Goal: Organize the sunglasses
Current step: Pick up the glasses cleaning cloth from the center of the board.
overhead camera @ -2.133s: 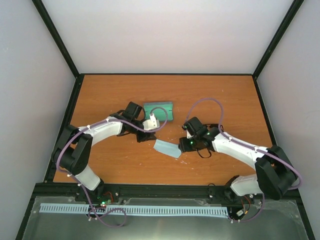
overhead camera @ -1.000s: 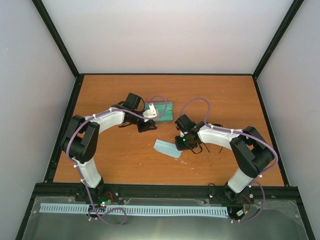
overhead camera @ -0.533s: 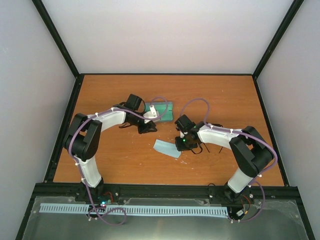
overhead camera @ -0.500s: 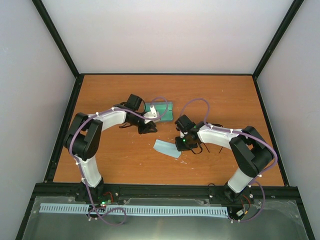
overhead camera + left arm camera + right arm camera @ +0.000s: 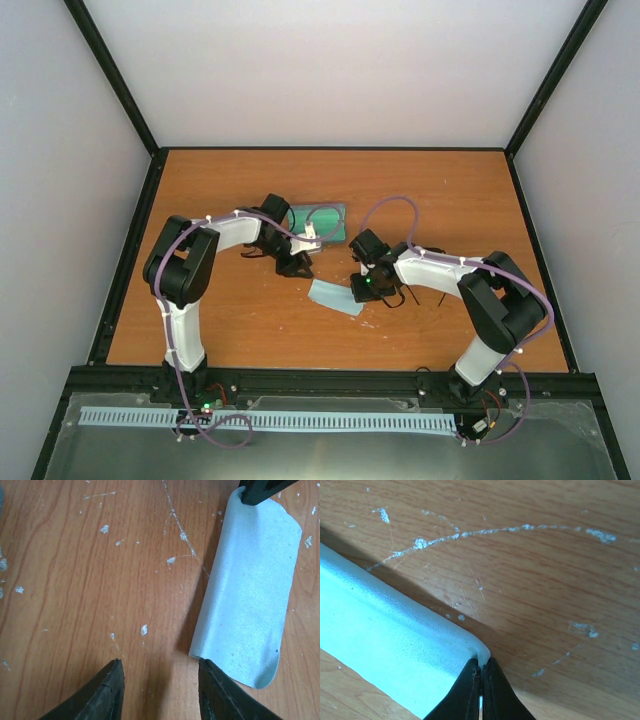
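Note:
The pale blue cloth [image 5: 335,297] lies folded on the table between the two arms. My right gripper [image 5: 358,290] is shut on its right corner; in the right wrist view the closed jaws [image 5: 481,667] pinch the raised cloth [image 5: 385,645] edge. My left gripper [image 5: 298,267] hovers open just left of the cloth [image 5: 250,595], its jaws [image 5: 160,662] over bare wood with the right fingertip [image 5: 212,680] at the cloth's near corner. Thin black shapes beside the right arm look like the sunglasses [image 5: 402,297], mostly hidden.
The blue-green case [image 5: 326,215] lies behind the left gripper, partly crossed by the arm's purple cable. The right gripper's black fingers [image 5: 260,490] show at the cloth's far end in the left wrist view. A black frame borders the wooden table [image 5: 200,310].
The left gripper has moved lower, near the cloth's left edge, and opened wider. The right gripper has closed on the cloth's corner.

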You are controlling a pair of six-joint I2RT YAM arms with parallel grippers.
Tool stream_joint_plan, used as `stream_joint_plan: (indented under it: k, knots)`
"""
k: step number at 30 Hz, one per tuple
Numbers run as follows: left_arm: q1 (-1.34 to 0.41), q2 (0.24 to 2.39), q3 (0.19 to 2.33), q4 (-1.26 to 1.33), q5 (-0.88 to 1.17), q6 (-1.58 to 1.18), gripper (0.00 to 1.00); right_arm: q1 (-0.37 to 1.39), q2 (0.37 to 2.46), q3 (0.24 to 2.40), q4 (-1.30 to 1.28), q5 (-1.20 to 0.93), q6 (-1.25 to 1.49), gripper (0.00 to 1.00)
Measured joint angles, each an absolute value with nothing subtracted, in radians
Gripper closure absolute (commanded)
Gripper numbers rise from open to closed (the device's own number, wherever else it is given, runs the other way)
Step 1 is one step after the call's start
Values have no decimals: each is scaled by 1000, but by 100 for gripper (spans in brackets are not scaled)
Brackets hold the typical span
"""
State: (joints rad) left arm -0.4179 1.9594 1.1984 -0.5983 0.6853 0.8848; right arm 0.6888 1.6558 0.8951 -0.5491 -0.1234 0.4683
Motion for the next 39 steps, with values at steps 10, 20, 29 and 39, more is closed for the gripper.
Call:
stream_joint_plan:
  k: [10, 20, 29, 39]
  knots:
    - [-461, 1969, 1205, -602, 693, 900, 53, 689, 1656, 896, -549, -123, 468, 97]
    - [-485, 1993, 1207, -599, 699, 900, 65, 689, 1656, 896, -549, -123, 468, 97]
    - [-485, 2000, 1207, -590, 697, 901, 77, 689, 1656, 896, -550, -120, 468, 97]
    - [-487, 2000, 1200, -591, 699, 906, 94, 689, 1656, 896, -549, -118, 468, 97]
